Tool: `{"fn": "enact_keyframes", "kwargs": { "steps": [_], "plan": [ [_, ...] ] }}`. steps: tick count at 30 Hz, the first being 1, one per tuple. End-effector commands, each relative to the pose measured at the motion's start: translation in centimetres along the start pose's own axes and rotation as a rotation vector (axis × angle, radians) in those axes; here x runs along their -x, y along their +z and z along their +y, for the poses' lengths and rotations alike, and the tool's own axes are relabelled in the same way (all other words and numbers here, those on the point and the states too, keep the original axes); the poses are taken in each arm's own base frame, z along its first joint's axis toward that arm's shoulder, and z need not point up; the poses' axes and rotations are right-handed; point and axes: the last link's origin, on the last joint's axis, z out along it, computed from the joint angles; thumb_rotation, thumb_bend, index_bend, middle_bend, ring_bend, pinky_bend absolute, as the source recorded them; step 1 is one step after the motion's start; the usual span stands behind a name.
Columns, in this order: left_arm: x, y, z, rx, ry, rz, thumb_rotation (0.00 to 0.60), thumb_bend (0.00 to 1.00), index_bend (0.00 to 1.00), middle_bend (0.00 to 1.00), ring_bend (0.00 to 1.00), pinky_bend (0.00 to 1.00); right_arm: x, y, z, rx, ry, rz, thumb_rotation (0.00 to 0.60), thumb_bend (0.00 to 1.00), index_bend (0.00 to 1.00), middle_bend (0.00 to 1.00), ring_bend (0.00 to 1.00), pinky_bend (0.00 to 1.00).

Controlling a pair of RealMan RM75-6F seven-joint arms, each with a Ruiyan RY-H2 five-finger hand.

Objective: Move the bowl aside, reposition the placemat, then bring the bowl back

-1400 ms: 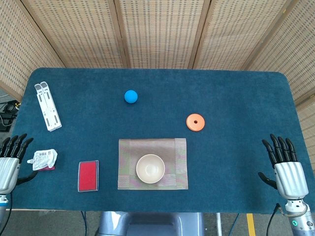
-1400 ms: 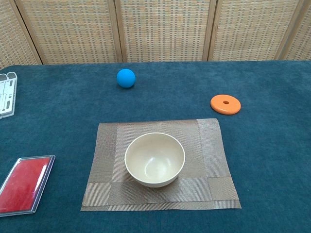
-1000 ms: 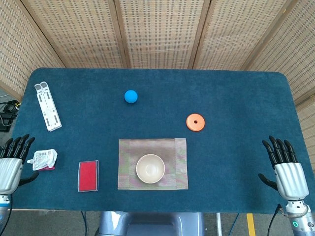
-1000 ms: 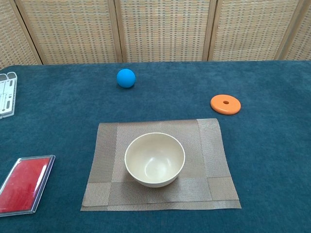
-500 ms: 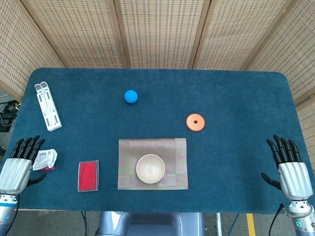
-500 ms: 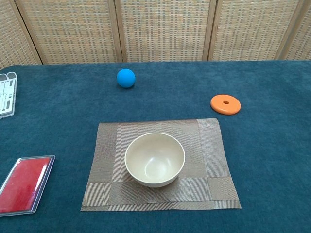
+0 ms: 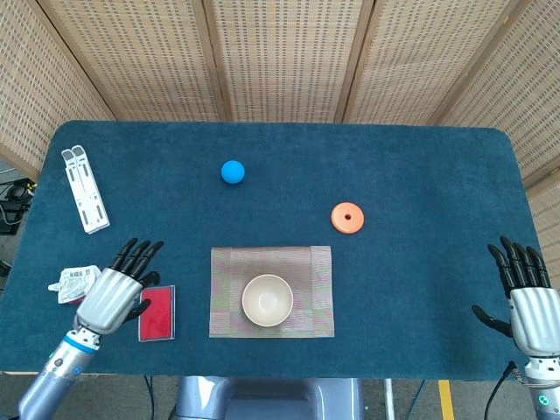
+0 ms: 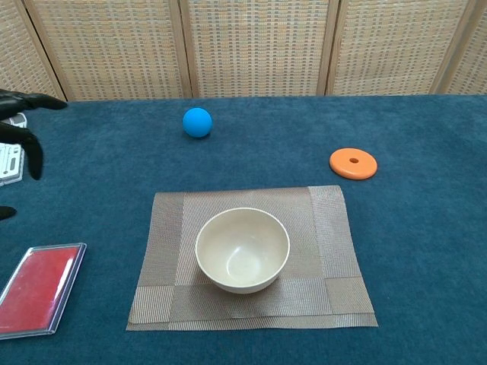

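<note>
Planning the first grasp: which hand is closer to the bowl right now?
Left. The left hand hovers just left of the bowl, by the red case; the right hand sits at the table's far right edge.

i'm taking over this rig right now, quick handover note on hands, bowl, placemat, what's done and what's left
Left hand: open, holding nothing, over the table's front left beside the red case.
Right hand: open, holding nothing, at the table's right edge, far from everything.
Bowl: upright, sitting on the placemat, near its front middle. Neither hand touches it.
Done: nothing visible; the bowl is not yet moved aside.
Left: move the bowl off the placemat, reposition the placemat, set the bowl back on it.
</note>
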Motion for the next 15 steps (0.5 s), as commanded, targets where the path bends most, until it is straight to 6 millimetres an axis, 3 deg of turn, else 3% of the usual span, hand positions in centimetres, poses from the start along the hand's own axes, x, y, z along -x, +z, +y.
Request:
{"fn": "enact_keyframes", "kwargs": {
  "steps": [1, 7, 15],
  "plan": [
    [0.9, 2.7, 4.0, 0.128, 0.041, -0.023, 0.6, 0.26, 0.46, 0.0, 0.0, 0.0, -0.2, 0.0, 0.2, 0.006, 0.012, 0.003, 0.6, 0.07, 0.04, 0.0, 0.0, 0.0],
    [2.0, 4.8, 7.6, 0.192, 0.048, -0.057, 0.6, 0.26, 0.46, 0.0, 0.0, 0.0, -0.8, 0.2, 0.7, 0.021, 0.037, 0.015, 0.6, 0.07, 0.04, 0.0, 0.0, 0.0],
    [3.0, 6.4, 10.2, 0.226, 0.055, -0.085, 0.6, 0.26, 0.47, 0.0, 0.0, 0.0, -1.3, 0.4, 1.1, 0.028, 0.063, 0.021, 0.6, 0.07, 0.04, 0.0, 0.0, 0.0]
  ]
}}
